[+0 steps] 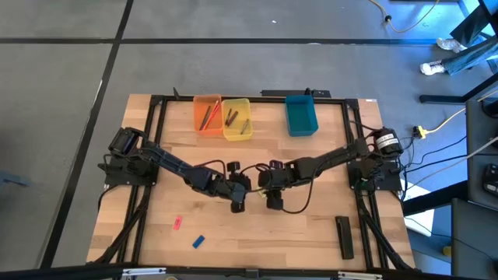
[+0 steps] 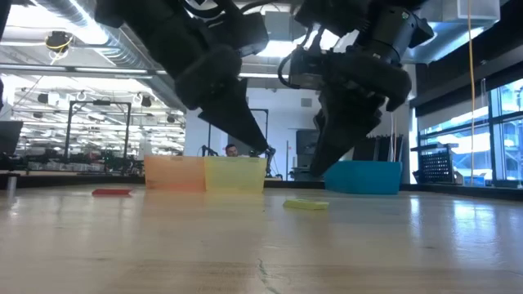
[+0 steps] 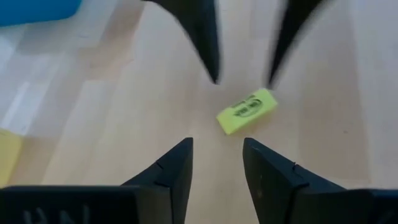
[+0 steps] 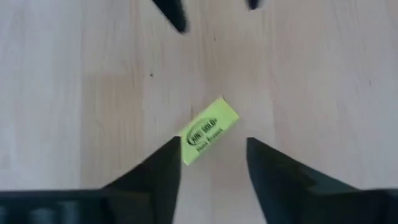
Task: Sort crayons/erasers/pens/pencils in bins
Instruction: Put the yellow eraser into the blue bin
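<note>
A yellow eraser [image 3: 247, 111] with dark print lies flat on the wooden table at mid-table, and it also shows in the right wrist view [image 4: 210, 130] and the low view [image 2: 306, 205]. My left gripper [image 3: 217, 144] and my right gripper [image 4: 212, 142] are both open and hover just above it, facing each other from the table's left and right. They show in the high view as left [image 1: 237, 201] and right [image 1: 274, 199]. Neither touches the eraser. The orange bin [image 1: 207, 114], yellow bin [image 1: 236, 118] and teal bin [image 1: 301, 115] stand at the far edge.
A pink-red eraser [image 1: 177, 223] and a blue eraser [image 1: 198, 242] lie near the front left. A long black bar [image 1: 345, 236] lies at the front right. The orange and yellow bins hold a few long sticks. The black frame rails [image 1: 156, 140] run along the table's sides.
</note>
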`<action>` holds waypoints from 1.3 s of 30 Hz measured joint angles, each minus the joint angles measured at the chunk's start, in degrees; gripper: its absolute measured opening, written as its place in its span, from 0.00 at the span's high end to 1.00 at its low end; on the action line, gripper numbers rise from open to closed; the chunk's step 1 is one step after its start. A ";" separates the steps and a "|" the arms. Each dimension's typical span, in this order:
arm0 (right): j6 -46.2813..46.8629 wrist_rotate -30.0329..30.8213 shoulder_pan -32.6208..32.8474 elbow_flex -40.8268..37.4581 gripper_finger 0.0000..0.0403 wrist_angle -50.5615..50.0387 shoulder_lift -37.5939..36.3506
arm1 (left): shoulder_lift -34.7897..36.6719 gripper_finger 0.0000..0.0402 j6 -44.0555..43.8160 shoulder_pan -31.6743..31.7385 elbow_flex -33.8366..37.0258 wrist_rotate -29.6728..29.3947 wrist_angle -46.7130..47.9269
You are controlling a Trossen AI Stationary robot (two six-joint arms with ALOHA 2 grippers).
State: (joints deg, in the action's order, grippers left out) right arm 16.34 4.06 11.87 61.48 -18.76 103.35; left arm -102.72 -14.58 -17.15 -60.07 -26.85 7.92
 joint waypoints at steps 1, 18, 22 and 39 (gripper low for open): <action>1.50 0.28 0.04 -0.46 0.50 0.85 0.03 | 0.00 0.67 -0.43 0.01 0.00 -0.44 0.01; 3.56 3.17 1.10 -0.79 0.61 5.59 6.34 | 0.00 0.67 -7.82 -1.38 0.00 -2.00 0.42; -0.25 2.67 1.12 -0.77 0.74 5.43 6.36 | 0.00 0.67 -7.94 -1.63 0.00 -3.02 0.42; -10.88 5.69 1.52 0.08 0.90 -0.41 2.79 | -0.02 0.67 -9.39 -1.78 -0.04 -3.00 0.39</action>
State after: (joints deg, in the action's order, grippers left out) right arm 5.46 9.75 13.39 61.56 -19.17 106.14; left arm -102.74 -23.97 -18.94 -60.12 -29.85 8.31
